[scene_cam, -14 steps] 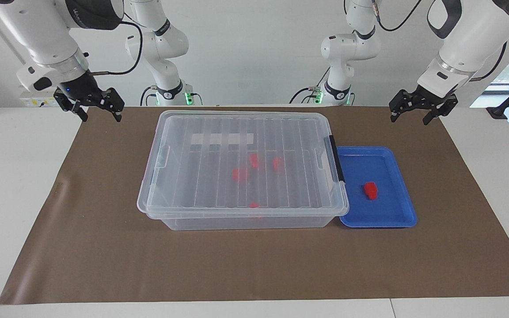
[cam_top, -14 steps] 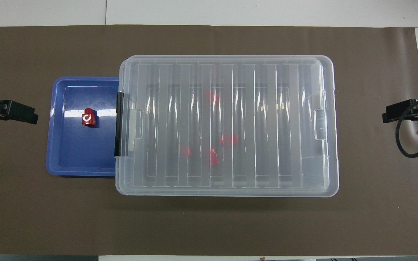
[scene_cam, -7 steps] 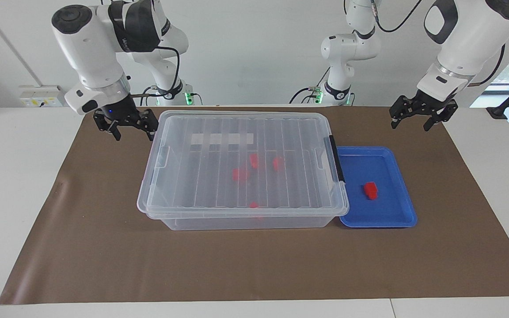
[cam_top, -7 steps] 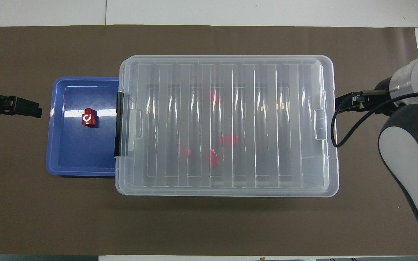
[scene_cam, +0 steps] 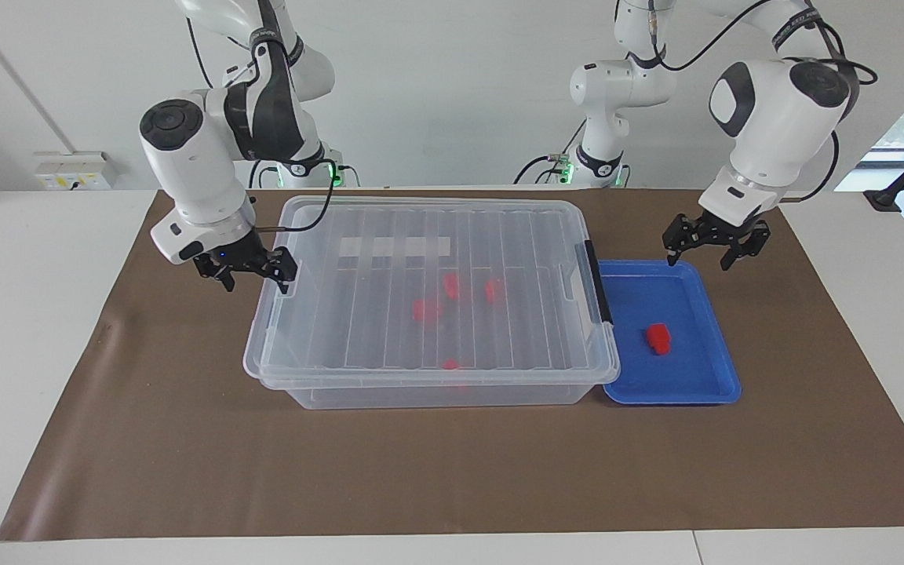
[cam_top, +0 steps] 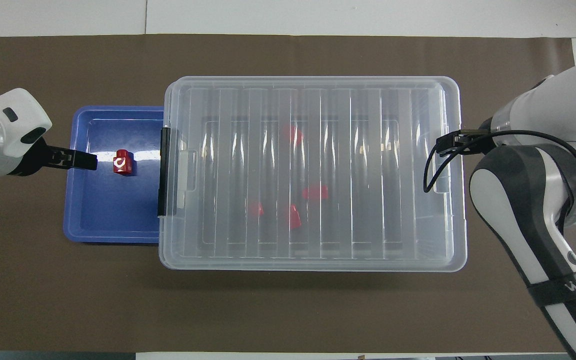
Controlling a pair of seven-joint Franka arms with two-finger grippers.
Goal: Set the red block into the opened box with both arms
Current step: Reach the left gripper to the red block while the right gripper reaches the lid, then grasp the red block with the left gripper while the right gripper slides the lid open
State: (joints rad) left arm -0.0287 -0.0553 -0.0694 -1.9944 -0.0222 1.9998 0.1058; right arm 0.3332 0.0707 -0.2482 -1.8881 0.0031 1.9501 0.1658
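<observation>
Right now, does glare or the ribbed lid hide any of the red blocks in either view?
Overhead view: a white glare spot sits on the red block in the blue tray, and streaks cross the lid. Facing view: the lid smears the blocks in the box into soft red patches; the tray block is crisp.

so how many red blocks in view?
5. One small red plastic block lies in the shallow blue tray; four sit inside the large clear lidded plastic box. The ribbed lid may hide others.
</observation>
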